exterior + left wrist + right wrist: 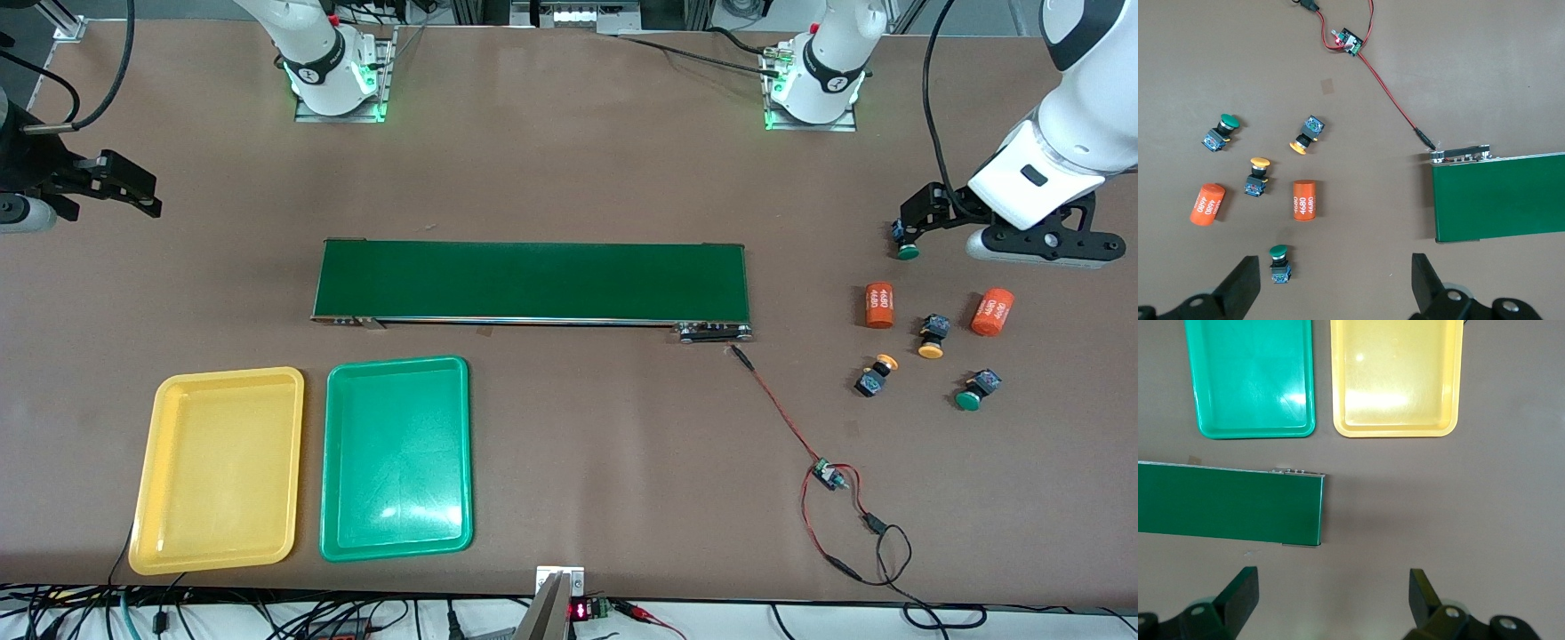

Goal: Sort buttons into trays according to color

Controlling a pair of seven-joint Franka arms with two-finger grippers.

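Buttons (930, 336) untouched; left tool (1335, 283) and right tool (1333, 600) wide open, apparently empty.

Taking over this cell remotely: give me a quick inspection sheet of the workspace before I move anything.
Surface: brown table, conveyor belt at its middle.
Job's things: yellow tray and green tray empty; two yellow buttons and two green buttons loose at the left arm's end.
Clutter: two orange cylinders among the buttons.
Grippers: left gripper open above the buttons; right gripper open above bare table at the belt's end.
Cables: red-black wire with small board from the belt.
Surroundings: cables along the table's edges.
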